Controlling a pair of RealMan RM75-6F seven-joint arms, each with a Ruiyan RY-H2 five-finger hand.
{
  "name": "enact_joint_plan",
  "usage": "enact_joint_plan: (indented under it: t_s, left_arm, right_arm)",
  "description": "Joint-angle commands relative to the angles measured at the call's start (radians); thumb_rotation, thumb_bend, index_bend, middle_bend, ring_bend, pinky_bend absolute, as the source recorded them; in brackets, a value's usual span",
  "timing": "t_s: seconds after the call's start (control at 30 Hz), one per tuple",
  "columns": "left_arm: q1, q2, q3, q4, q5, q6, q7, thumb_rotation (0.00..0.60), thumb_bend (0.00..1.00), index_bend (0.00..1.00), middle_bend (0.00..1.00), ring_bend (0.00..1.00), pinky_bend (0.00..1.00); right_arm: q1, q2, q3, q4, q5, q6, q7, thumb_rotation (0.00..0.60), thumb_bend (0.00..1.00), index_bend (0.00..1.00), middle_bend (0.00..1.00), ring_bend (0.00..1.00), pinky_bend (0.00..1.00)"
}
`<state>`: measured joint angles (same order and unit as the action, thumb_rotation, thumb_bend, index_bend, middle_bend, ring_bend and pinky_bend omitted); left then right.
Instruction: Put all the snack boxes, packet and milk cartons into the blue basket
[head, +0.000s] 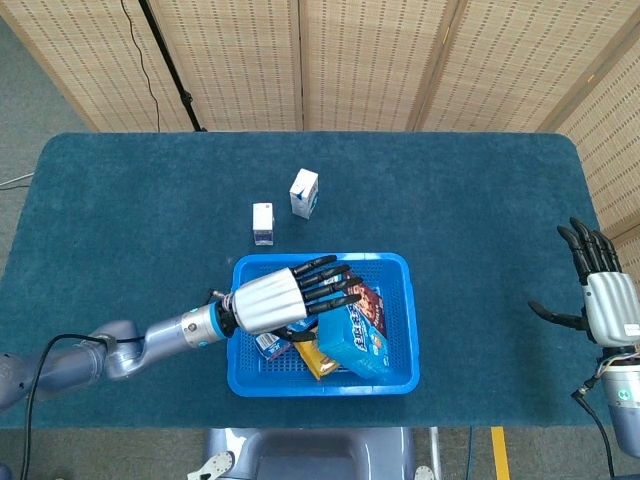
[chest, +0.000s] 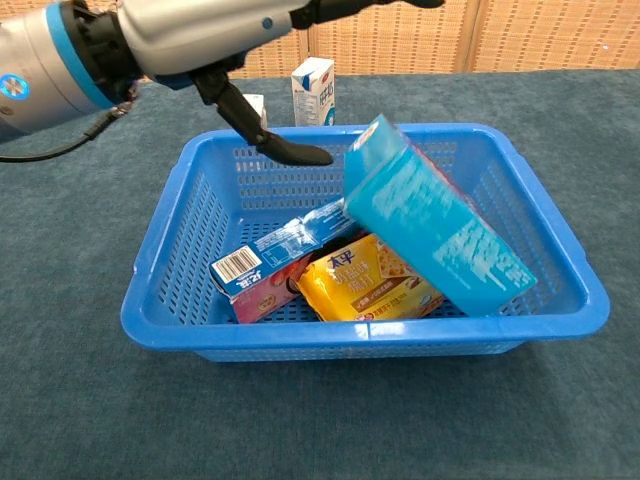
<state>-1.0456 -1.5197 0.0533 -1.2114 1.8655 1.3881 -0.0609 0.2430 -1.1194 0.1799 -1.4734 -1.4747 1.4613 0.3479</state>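
The blue cookie box (head: 360, 330) (chest: 435, 232) lies tilted inside the blue basket (head: 405, 375) (chest: 160, 320), leaning on the yellow snack packet (chest: 365, 290) (head: 318, 355). A pink and blue snack box (chest: 262, 268) (head: 268, 345) lies at the basket's left. My left hand (head: 290, 293) (chest: 215, 30) hovers over the basket with fingers spread and nothing in it. Two milk cartons stand on the table behind the basket: a small one (head: 263, 222) and a taller one (head: 304, 192) (chest: 313, 90). My right hand (head: 598, 290) is far right, fingers apart, empty.
The dark teal table (head: 120, 230) stretches wide around the basket. Wicker screens (head: 350, 60) close off the back. A black cable stand (head: 170, 70) rises behind the table's far left edge.
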Motion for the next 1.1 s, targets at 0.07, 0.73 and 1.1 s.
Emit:
enact_joint_plan:
  t_s: [0.07, 0.73, 1.1]
  left_arm:
    - [0.055, 0.091, -0.001, -0.085, -0.046, 0.003, 0.003, 0.277, 0.07, 0.0, 0.0, 0.0, 0.05]
    - [0.114, 0.335, -0.159, -0.236, -0.606, -0.411, 0.064, 0.214, 0.04, 0.0, 0.0, 0.0, 0.0]
    - [0.025, 0.264, -0.215, -0.137, -0.789, -0.626, 0.169, 0.22, 0.03, 0.0, 0.0, 0.0, 0.0]
  right_arm:
    - [-0.001, 0.001, 0.001, -0.003, 0.0, 0.001, -0.003, 0.6, 0.0, 0.0, 0.0, 0.0, 0.0]
    - [0.008, 0.003, -0.011, -0.023, -0.017, -0.02, -0.002, 0.6, 0.0, 0.0, 0.0, 0.0, 0.0]
    - [0.008, -0.008, 0.001, -0.007, 0.005, -0.02, -0.014, 0.6, 0.0, 0.0, 0.0, 0.0, 0.0]
